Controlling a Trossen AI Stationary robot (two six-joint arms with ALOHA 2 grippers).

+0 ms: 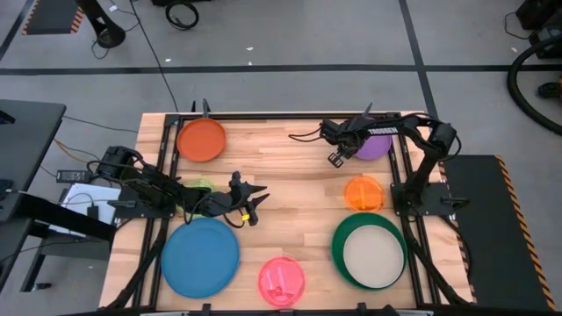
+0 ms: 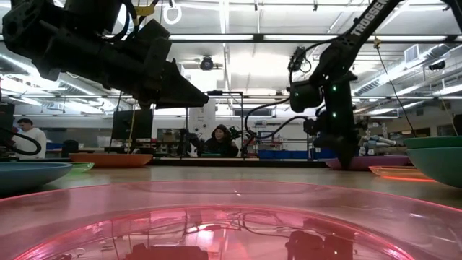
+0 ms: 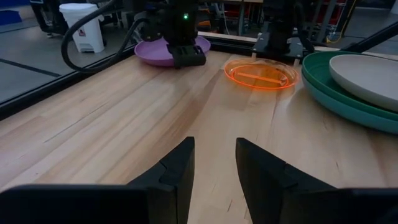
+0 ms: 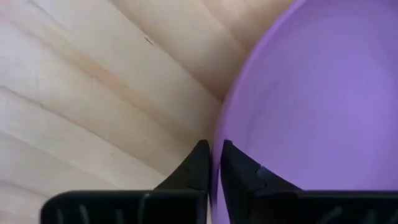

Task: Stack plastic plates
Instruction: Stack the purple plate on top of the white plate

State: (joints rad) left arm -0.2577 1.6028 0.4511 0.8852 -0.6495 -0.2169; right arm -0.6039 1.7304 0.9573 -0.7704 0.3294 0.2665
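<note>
My right gripper (image 1: 341, 155) stands at the near-left rim of the purple plate (image 1: 376, 146) at the table's far right and is shut on that rim; its arm hides much of the plate. My left gripper (image 1: 253, 200) is open and empty above bare wood left of the middle, pointing toward the table's right; it also shows in the left wrist view (image 3: 214, 163). The lime plate (image 1: 201, 185) lies partly under the left arm. The cream plate (image 1: 374, 255) lies inside a dark green plate (image 1: 344, 235). My right gripper pinches the purple plate's rim (image 4: 217, 127) between its two fingers, one finger inside the plate and one outside. The fingers come from above, pointing down. The plate seems to rest on the table (image 2: 364, 163); whether its held edge is raised I cannot tell.
A red-orange plate (image 1: 202, 140) lies at the far left, a blue plate (image 1: 200, 256) at the near left, a pink plate (image 1: 282, 281) at the near edge, a small orange plate (image 1: 363, 193) near the right arm's base. Bare wood lies in the middle.
</note>
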